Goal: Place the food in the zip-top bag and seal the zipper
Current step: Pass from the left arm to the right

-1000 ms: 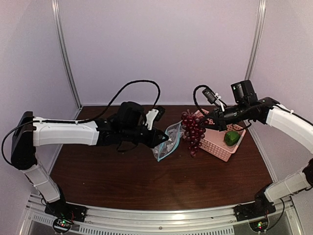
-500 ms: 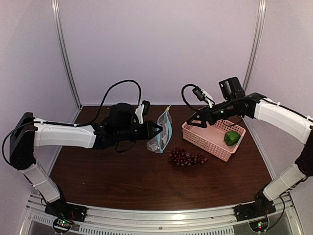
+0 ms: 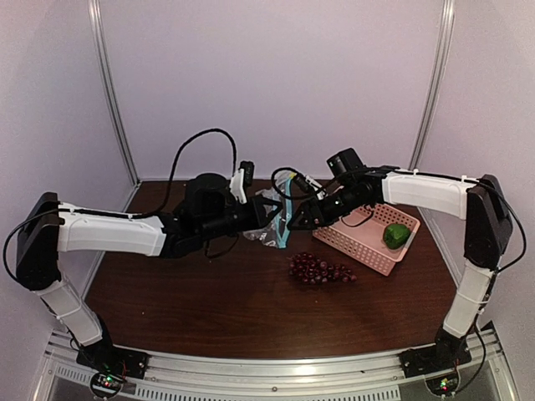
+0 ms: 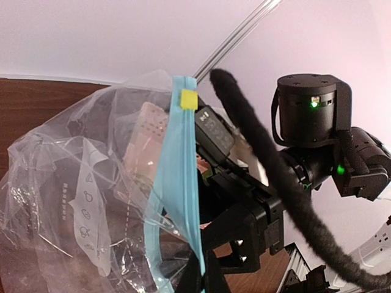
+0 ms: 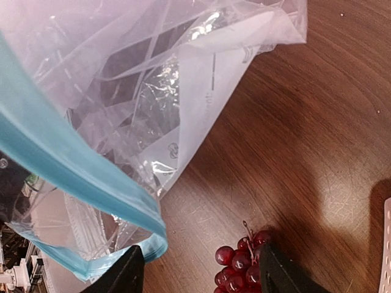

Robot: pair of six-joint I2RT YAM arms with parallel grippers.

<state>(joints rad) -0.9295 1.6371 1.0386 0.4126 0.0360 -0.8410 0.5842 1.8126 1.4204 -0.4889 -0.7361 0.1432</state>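
- The zip-top bag (image 3: pixel 274 219) is clear, thin plastic, all crinkly and shiny, with white printed marks on it. It is up off the table (image 3: pixel 209 301), between the two claws.
- The zipper (image 4: pixel 180 183) is a smooth teal-blue strip along the bag's mouth. It has a small yellow square tab (image 4: pixel 188 99) at its top end.
- The left gripper (image 3: pixel 266 213) has the bag pinched at the mouth edge. In the left wrist view the blue strip runs down into its dark fingers.
- The right gripper (image 5: pixel 201 253) has its two fingers spread wide with nothing in them. The blue edge of the bag curls just beside one finger (image 5: pixel 125 274).
- The grapes (image 3: pixel 320 269) are small, round, glossy, dark red balls in a bunch. They lie flat on the brown wooden table, outside the bag, near the right gripper but lower down and not touching it.
- The green vegetable (image 3: pixel 397 235) is smooth and shiny. It sits inside the pink basket (image 3: pixel 361 242), well apart from both claws.
- The basket is pink plastic full of little holes, and it stands on the table to the right of the bag.
- A thick black cable (image 4: pixel 269 177) with a fuzzy cover curves past the bag.
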